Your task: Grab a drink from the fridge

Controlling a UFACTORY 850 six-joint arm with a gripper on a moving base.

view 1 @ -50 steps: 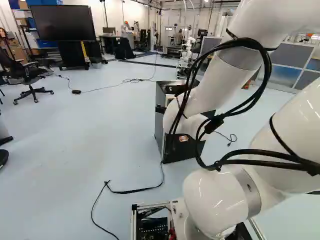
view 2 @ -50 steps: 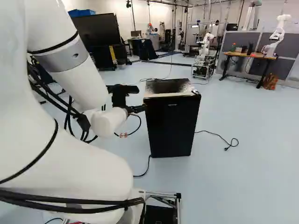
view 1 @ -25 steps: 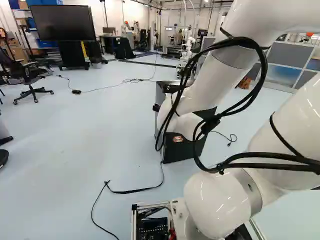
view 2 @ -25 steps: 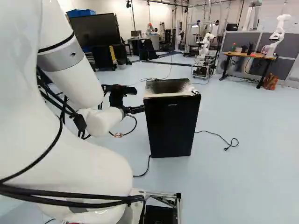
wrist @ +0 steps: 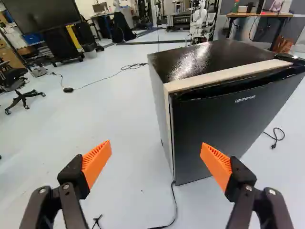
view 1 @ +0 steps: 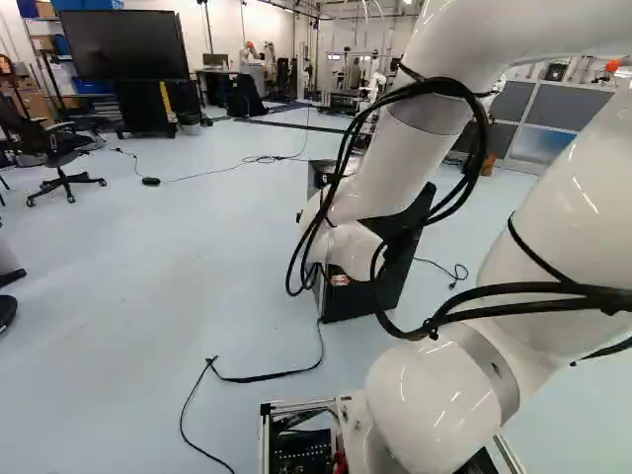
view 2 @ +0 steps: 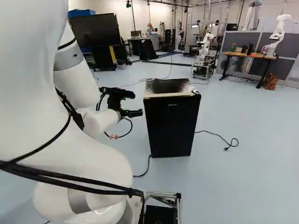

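Black and closed, the fridge [view 2: 170,126] stands on the pale floor [view 2: 243,177] ahead of the gripper [view 2: 140,113], near the middle of the right base view, its contents hidden behind the door [wrist: 209,133]. Orange pads [wrist: 97,161] face each other across a wide gap, the pincer's two fingers spread well apart.

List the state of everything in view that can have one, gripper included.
Gripper: open, nothing between its fingers
Mini fridge: upright, door shut
Power plug: unplugged, lying on the floor
Large display screen: dark, upright on its stand
Office chair: upright
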